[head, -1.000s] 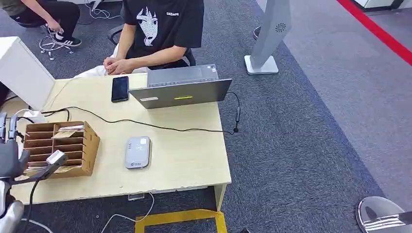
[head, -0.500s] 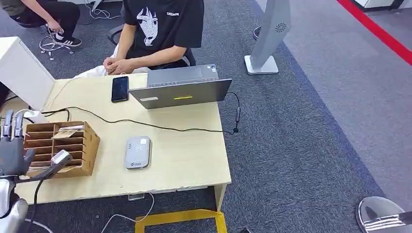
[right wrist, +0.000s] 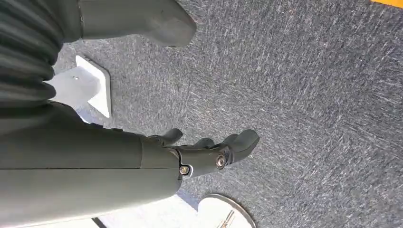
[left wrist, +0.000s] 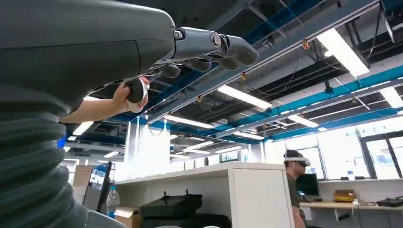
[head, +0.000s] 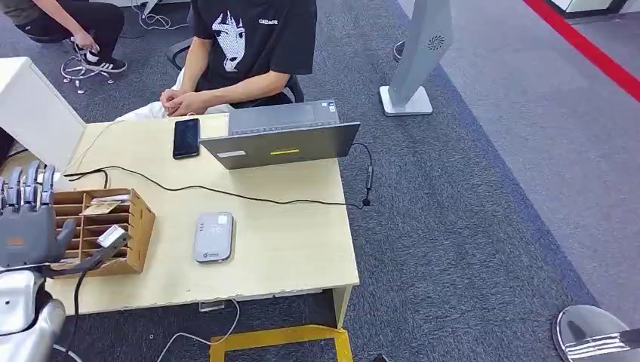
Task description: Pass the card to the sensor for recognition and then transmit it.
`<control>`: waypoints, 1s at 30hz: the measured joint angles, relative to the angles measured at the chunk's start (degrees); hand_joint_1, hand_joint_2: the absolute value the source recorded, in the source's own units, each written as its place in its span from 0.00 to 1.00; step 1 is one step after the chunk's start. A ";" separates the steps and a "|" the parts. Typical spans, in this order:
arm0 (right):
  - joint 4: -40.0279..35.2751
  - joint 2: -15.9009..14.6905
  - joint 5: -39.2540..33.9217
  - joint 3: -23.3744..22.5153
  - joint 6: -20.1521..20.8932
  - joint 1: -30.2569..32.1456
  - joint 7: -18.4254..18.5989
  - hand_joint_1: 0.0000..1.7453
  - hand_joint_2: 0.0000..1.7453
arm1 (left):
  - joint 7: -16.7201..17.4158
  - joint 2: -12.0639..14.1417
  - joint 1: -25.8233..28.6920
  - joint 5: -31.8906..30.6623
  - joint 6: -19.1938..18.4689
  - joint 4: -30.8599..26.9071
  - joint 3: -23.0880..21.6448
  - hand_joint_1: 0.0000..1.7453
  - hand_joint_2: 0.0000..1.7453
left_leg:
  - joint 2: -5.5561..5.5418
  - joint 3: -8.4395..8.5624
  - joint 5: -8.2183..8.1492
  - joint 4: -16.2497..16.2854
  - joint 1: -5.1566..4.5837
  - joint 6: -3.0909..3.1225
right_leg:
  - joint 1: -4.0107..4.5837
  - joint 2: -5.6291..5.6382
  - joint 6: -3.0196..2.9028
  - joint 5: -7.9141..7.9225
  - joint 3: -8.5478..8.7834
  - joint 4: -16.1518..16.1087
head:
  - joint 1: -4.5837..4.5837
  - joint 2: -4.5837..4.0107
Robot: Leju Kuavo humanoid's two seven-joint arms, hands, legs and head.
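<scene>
A wooden slotted card holder point(head: 133, 226) stands at the table's left front, with a pale card point(head: 103, 206) lying in an upper slot. The grey card sensor point(head: 213, 236) lies flat to the holder's right. My left hand point(head: 29, 220) is raised in front of the holder's left part, its fingers point(head: 32, 183) straight and apart, holding nothing. In the left wrist view the left hand point(left wrist: 204, 45) points level to the right, with the ceiling behind it. My right hand point(right wrist: 209, 152) hangs over the grey carpet, fingers loosely extended and empty.
A person point(head: 249, 45) sits at the far side of the light table point(head: 294, 241), behind an open laptop point(head: 281, 136) and a black phone point(head: 186, 138). A black cable point(head: 249, 197) crosses the table. A white box point(head: 34, 109) stands at the left.
My left hand has risen and moved right, now covering the left part of the card holder. Everything on the table stays where it was.
</scene>
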 joint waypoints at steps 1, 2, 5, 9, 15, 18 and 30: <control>0.00 0.00 0.00 0.00 0.00 0.00 0.00 0.00 1.00 | 0.00 -0.11 -0.01 0.00 0.00 -0.02 0.02 0.00 1.00 | 0.00 0.00 0.00 0.00 0.00 0.00 | 0.00 0.00 0.00 0.00 0.00 0.00 | 0.00 0.00; 0.00 0.00 0.02 0.00 0.00 -0.01 0.00 0.00 1.00 | -0.02 -0.20 -0.01 -0.02 0.00 -0.09 0.02 0.00 1.00 | 0.00 0.00 0.00 0.00 0.00 0.00 | 0.00 0.00 0.00 0.00 0.00 0.00 | 0.00 0.00; 0.00 0.00 0.24 0.00 0.00 -0.02 0.00 0.00 1.00 | -0.02 -0.33 -0.01 -0.17 0.00 -0.28 0.09 0.00 1.00 | 0.00 0.00 0.00 0.00 0.00 0.00 | 0.00 0.00 0.00 0.00 0.00 0.00 | 0.02 0.00; 0.00 0.00 0.31 0.00 0.00 -0.01 0.00 0.00 1.00 | 0.04 -0.33 0.01 -0.22 0.00 -0.28 0.24 0.00 1.00 | 0.00 -0.01 0.00 0.00 0.00 0.00 | 0.00 0.00 0.00 0.00 0.01 0.00 | 0.00 0.00; 0.00 0.00 0.22 0.00 -0.13 0.00 0.22 0.00 1.00 | -0.66 -0.44 0.22 0.98 0.00 -0.28 0.63 0.00 1.00 | 0.00 -0.01 0.00 0.00 0.00 0.00 | 0.00 0.00 0.00 0.00 0.01 0.00 | 0.00 0.00; 0.00 0.00 -0.09 0.00 -0.17 0.03 0.68 0.00 1.00 | -2.56 -1.34 1.56 1.40 0.00 -1.86 0.66 0.00 1.00 | 0.00 -0.01 0.00 0.00 -0.01 0.00 | 0.00 0.00 0.00 0.00 0.00 -0.01 | 0.00 0.00; 0.00 0.02 -0.11 -0.02 -0.26 0.22 1.35 0.00 1.00 | -1.18 -4.96 6.34 10.11 -1.80 -16.38 -6.87 0.00 1.00 | -0.02 0.00 -0.01 0.01 -0.01 0.01 | -0.01 -0.04 0.00 0.00 0.00 -0.04 | 0.00 0.00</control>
